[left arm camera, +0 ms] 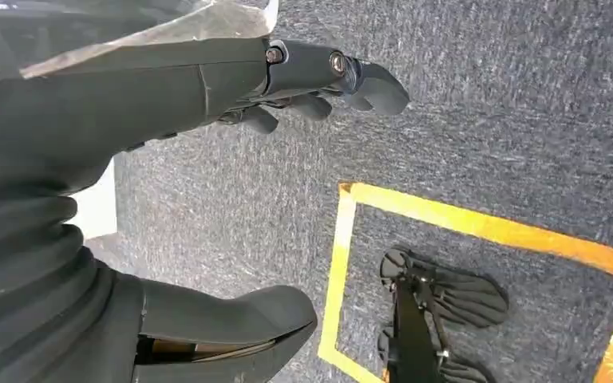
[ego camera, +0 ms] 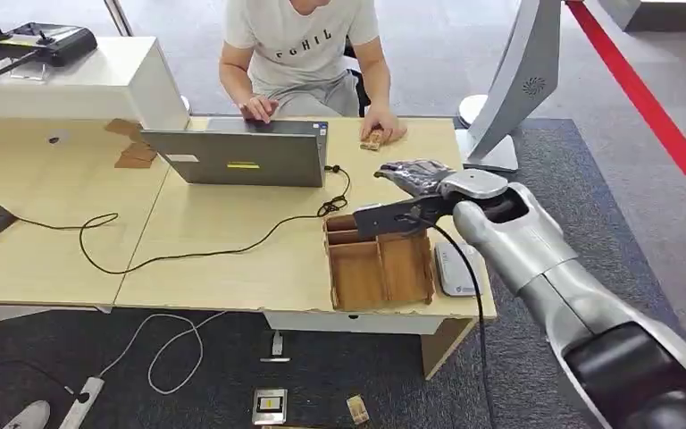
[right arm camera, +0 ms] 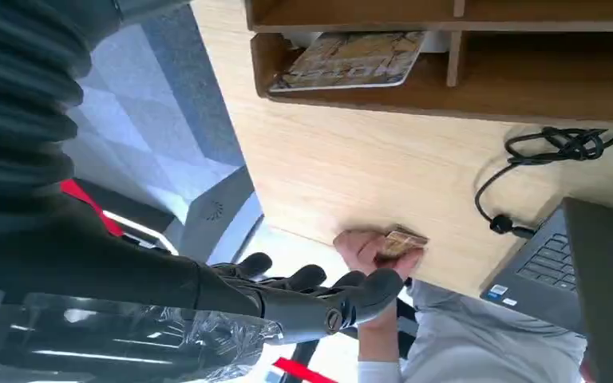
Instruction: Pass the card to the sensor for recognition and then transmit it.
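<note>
Now right hand (ego camera: 418, 176) over table (ego camera: 232, 259) past tray (ego camera: 380, 266) — fingers spread, empty; left hand (left arm camera: 319, 88) fingers loose, holding nil.

It looked like an office or lab; a person (ego camera: 304, 54) worked a laptop (ego camera: 241, 154) on a tabletop (ego camera: 232, 259); grey carpet (ego camera: 589, 179) below.

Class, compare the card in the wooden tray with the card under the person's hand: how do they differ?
The tray card lies inside a tray compartment, untouched; the person's card sits on the bare table, under a person's hand. The tray card is nearer the robot's right hand. Only the person's card lies flat.
</note>
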Controlling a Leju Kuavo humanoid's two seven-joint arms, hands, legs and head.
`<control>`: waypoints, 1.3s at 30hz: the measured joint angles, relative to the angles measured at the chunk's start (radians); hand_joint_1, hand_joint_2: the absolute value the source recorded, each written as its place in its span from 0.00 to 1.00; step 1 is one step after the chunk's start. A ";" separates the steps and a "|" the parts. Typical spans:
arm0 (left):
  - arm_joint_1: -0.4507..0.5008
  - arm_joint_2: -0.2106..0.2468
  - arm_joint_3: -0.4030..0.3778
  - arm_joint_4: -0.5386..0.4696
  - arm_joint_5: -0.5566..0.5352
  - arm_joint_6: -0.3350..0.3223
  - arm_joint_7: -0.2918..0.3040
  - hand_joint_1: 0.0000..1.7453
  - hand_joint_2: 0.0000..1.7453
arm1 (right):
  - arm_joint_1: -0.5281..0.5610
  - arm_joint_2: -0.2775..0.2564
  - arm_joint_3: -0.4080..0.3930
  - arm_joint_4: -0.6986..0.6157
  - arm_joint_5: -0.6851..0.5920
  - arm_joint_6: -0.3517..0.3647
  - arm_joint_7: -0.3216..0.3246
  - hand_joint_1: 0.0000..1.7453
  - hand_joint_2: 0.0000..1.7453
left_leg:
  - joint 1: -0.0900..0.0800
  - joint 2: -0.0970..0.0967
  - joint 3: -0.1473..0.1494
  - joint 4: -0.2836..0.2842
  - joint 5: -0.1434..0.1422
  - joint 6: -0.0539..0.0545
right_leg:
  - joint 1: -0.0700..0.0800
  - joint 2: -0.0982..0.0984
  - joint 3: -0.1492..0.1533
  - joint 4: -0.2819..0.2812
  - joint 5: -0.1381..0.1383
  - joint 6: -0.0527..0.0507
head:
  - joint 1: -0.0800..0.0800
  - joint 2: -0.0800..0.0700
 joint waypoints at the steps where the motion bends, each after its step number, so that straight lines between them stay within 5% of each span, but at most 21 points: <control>1: 0.000 0.002 0.000 0.000 0.000 -0.005 0.000 0.00 1.00 | 0.002 -0.008 0.002 -0.014 -0.012 0.011 0.009 0.00 1.00 | 0.000 0.000 0.000 0.000 0.000 0.000 | 0.000 0.000 0.000 0.000 0.000 0.000 | 0.000 0.000; 13: 0.000 0.018 0.000 0.000 0.004 -0.008 0.011 0.00 1.00 | 0.039 -0.044 0.035 -0.118 -0.068 0.026 0.044 0.00 1.00 | 0.000 0.000 0.000 0.000 0.000 0.000 | 0.000 0.000 0.000 0.000 0.000 0.000 | 0.000 0.000; 24: 0.000 0.018 0.000 0.000 0.006 -0.005 0.012 0.00 1.00 | 0.039 -0.029 0.064 -0.089 -0.041 -0.051 0.001 0.00 1.00 | 0.000 0.000 -0.001 0.000 0.000 0.000 | 0.000 0.000 0.000 0.000 0.000 0.000 | 0.000 0.000; 39: 0.001 0.024 0.000 0.000 0.013 -0.005 0.009 0.00 1.00 | 0.036 -0.018 0.076 -0.024 -0.037 -0.064 -0.015 0.00 1.00 | 0.000 0.000 0.000 0.000 0.000 0.000 | 0.000 0.000 0.000 0.000 0.000 0.000 | 0.001 0.000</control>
